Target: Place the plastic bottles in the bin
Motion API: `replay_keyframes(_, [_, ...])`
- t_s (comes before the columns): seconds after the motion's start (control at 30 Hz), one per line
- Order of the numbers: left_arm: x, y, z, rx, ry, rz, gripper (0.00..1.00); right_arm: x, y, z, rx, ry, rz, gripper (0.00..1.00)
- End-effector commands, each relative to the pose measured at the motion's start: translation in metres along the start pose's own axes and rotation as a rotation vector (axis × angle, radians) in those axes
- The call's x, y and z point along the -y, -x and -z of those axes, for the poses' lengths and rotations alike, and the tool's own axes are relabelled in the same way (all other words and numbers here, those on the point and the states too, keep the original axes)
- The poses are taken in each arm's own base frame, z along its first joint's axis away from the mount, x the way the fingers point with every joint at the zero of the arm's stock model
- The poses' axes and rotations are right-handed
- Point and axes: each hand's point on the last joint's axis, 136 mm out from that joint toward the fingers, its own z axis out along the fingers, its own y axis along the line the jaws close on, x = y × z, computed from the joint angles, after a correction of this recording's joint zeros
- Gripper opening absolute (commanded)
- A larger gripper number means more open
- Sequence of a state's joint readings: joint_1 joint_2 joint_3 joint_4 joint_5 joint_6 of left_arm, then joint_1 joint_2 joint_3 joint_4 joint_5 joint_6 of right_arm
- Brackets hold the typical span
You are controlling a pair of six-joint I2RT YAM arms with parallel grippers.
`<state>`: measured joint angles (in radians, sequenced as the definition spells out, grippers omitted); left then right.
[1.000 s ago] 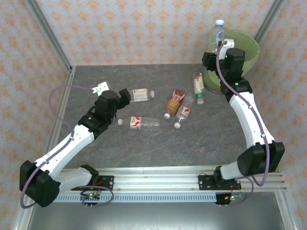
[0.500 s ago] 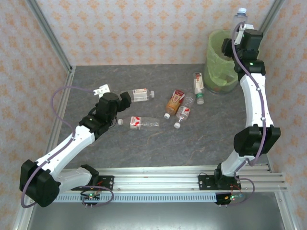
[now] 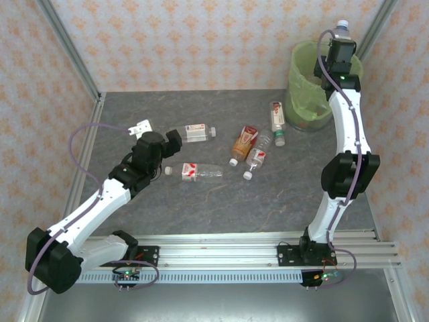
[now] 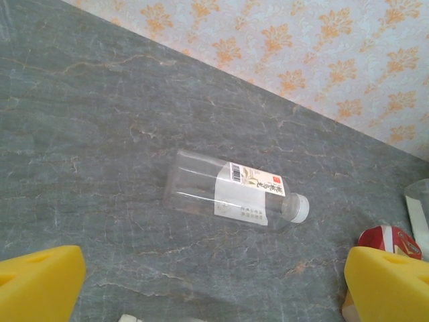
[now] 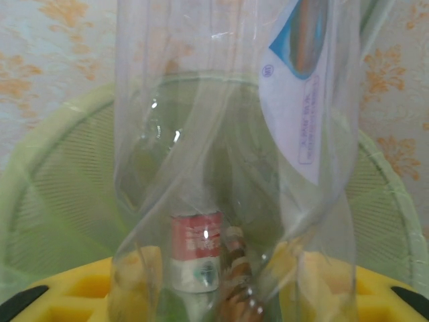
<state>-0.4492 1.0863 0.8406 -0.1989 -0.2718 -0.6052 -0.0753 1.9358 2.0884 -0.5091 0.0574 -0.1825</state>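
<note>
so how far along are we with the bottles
Done: one red-labelled bottle seems to lie in the bin already. In hand: the right fingers hold a clear bottle over the bin, not yet dropped. The left fingers hang open above a white-capped bottle on the table. Left: at least five bottles lying on the table.

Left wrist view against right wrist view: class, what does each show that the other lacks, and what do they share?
Left wrist view: a capped clear bottle lying on the grey table, with the left fingers wide apart. Right wrist view: a crushed clear bottle gripped by the right fingers over the green-lined bin, a red-labelled bottle inside it. Both: yellow fingers and orange-patterned wallpaper.
</note>
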Motion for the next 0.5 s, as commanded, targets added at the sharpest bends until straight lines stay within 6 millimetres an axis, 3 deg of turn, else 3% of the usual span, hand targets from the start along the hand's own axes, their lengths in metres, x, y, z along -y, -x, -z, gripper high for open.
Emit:
replay_keyframes(0.0, [-0.013,0.005,0.001,0.031,0.051,0.024,1.00,0.024,0.016,-0.004,0.043,-0.116,0.019,0.48])
replay_keyframes(0.13, [-0.019,0.006,0.001,0.040,0.080,0.028,1.00,0.028,0.005,-0.021,0.017,-0.116,0.029,0.52])
replay_keyframes(0.3, [-0.022,0.008,-0.003,0.039,0.096,0.030,1.00,0.019,-0.007,-0.037,-0.023,-0.078,0.022,0.60])
replay_keyframes(0.47, [-0.021,0.009,-0.005,0.037,0.099,0.034,1.00,0.018,-0.013,-0.043,-0.050,-0.078,0.003,0.74])
